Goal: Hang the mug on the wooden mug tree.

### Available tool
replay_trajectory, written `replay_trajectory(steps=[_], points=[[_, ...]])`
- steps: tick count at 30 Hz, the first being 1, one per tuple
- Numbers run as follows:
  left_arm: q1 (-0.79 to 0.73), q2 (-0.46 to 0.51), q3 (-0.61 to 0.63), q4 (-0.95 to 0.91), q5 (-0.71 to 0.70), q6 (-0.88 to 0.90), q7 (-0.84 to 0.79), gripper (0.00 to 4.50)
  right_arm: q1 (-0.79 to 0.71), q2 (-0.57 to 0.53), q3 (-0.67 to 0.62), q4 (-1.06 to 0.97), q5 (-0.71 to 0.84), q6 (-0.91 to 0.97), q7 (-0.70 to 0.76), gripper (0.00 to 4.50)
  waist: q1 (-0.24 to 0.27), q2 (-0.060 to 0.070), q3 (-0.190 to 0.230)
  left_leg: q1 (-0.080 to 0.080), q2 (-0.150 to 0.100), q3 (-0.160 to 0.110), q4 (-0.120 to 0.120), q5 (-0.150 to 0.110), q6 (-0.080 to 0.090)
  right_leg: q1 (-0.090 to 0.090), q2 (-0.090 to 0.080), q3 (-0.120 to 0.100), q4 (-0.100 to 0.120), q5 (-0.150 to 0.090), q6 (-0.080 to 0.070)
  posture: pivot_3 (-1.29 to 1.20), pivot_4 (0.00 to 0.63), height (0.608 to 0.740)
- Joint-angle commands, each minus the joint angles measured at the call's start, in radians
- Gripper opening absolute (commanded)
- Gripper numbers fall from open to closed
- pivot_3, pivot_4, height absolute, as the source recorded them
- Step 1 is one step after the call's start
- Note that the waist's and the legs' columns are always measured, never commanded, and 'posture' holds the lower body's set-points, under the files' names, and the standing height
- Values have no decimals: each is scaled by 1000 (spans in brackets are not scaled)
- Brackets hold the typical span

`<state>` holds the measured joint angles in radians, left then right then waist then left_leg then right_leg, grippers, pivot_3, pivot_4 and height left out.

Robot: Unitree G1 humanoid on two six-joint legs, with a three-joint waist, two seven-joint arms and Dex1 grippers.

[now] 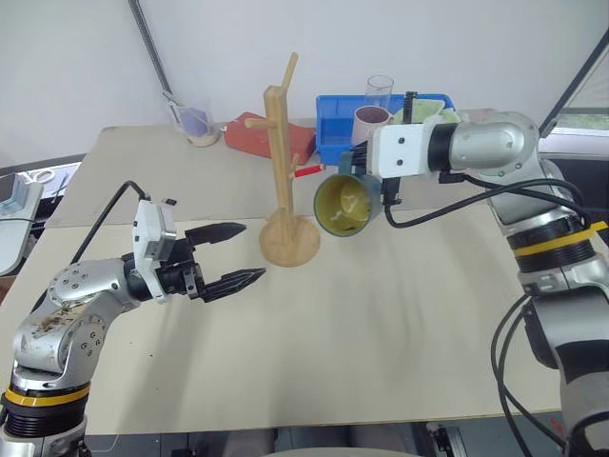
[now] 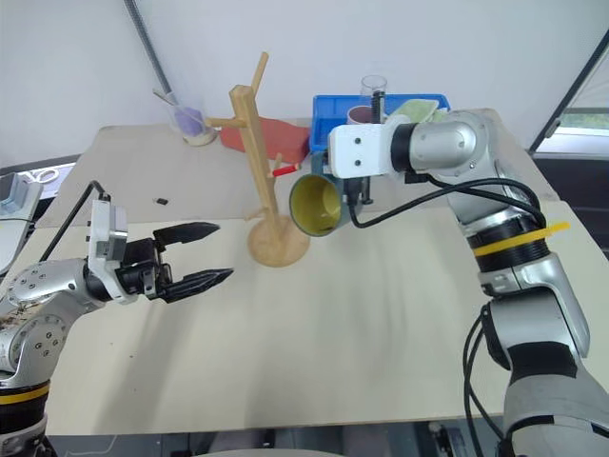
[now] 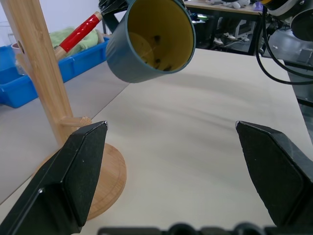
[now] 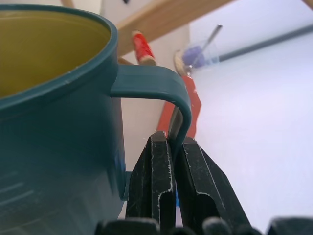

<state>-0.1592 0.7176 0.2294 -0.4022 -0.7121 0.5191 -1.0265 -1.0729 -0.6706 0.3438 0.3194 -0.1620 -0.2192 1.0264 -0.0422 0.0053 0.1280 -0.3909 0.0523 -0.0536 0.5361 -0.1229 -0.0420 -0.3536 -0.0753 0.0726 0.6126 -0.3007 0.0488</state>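
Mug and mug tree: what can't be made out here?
- Mug handle: in the eye views, hidden behind the body and the right gripper.
- Mug tree top: left wrist view, cut off by the edge.
- Red peg tip: eye views, partly behind the mug.
- Bin contents: blocked by the right arm.

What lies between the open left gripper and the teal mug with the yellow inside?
Only bare tabletop, seen in the left wrist view between the left gripper and the teal mug with the yellow inside; the light-wood mug tree stands off to one side.
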Motion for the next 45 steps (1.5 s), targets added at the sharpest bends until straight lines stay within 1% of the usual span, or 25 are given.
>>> replay_trajectory(steps=[1,9,17,21,22,23,25,26,29,32,34,36,39,42,43,45], points=[[-19,-3,5,-24,-9,-29,8,4500,-63,23,-9,31,-14,-49,9,31,0,0,0,0,0,0,0,0,0,0,0,0,0,0,0,0,150,740],[-30,-6,13,-20,-55,-11,27,4500,-133,91,3,131,-50,-88,20,31,-1,1,0,0,0,0,0,0,0,0,0,0,1,0,0,0,150,740],[-35,-6,10,-26,-58,-19,40,4500,-167,126,6,187,-50,-118,32,31,-1,1,0,0,0,0,0,0,0,0,0,0,1,0,0,0,150,740],[-55,-14,11,-38,-86,3,64,4500,-173,133,3,199,-46,-124,38,31,0,1,0,0,0,0,0,0,0,0,0,0,1,0,0,0,150,740],[-60,-17,11,-39,-93,6,73,4500,-173,134,2,201,-44,-124,39,618,0,1,0,0,0,0,0,0,0,0,0,0,1,0,0,0,150,740],[-65,-19,11,-40,-98,8,80,4500,-173,135,1,203,-44,-126,39,800,0,1,0,0,0,0,0,0,0,0,0,0,1,0,0,0,150,740],[-68,-20,10,-42,-104,13,89,4500,-177,137,-4,205,-44,-129,34,1393,0,1,0,0,0,0,0,0,0,0,0,0,1,0,0,0,150,740],[-68,-20,9,-43,-105,14,91,4500,-179,137,-6,205,-44,-130,31,1792,-1,1,0,0,0,0,0,0,0,0,0,0,2,0,0,0,150,740],[-70,-19,8,-40,-107,20,98,4500,-181,131,-8,205,-45,-134,33,2754,-1,1,0,1,0,0,0,0,0,0,0,0,2,0,0,0,150,740],[-74,-20,9,-35,-106,23,104,4500,-177,112,-9,198,-43,-147,49,3912,-1,1,0,1,0,-1,0,0,0,0,1,0,2,0,0,0,150,740],[-80,-21,8,-31,-89,11,110,4500,-166,91,-15,180,-25,-143,79,4479,-1,1,0,1,0,0,0,0,0,0,1,0,2,0,0,0,150,740],[-84,-19,7,-27,-64,-6,120,4500,-151,68,-28,154,4,-126,113,4479,2,1,0,1,0,0,0,0,0,0,0,0,2,0,0,0,150,740],[-89,27,-6,-8,-2,12,144,4500,-108,24,-70,82,93,-38,190,4479,2,0,0,1,0,0,0,0,0,1,0,0,1,0,0,0,150,740],[-96,82,-1,17,61,6,150,4500,-34,-36,-134,-28,219,117,279,4479,5,0,0,1,0,0,0,0,0,1,0,0,2,0,0,0,150,740],[-96,94,1,22,71,4,149,4500,-14,-50,-150,-60,248,158,295,4479,5,0,0,1,0,0,0,0,-1,1,0,0,1,0,0,0,150,740],[-102,132,15,46,111,-6,154,4500,45,-87,-207,-160,346,305,315,4479,5,0,0,1,0,1,0,-2,-4,1,0,0,1,0,0,0,150,740]])
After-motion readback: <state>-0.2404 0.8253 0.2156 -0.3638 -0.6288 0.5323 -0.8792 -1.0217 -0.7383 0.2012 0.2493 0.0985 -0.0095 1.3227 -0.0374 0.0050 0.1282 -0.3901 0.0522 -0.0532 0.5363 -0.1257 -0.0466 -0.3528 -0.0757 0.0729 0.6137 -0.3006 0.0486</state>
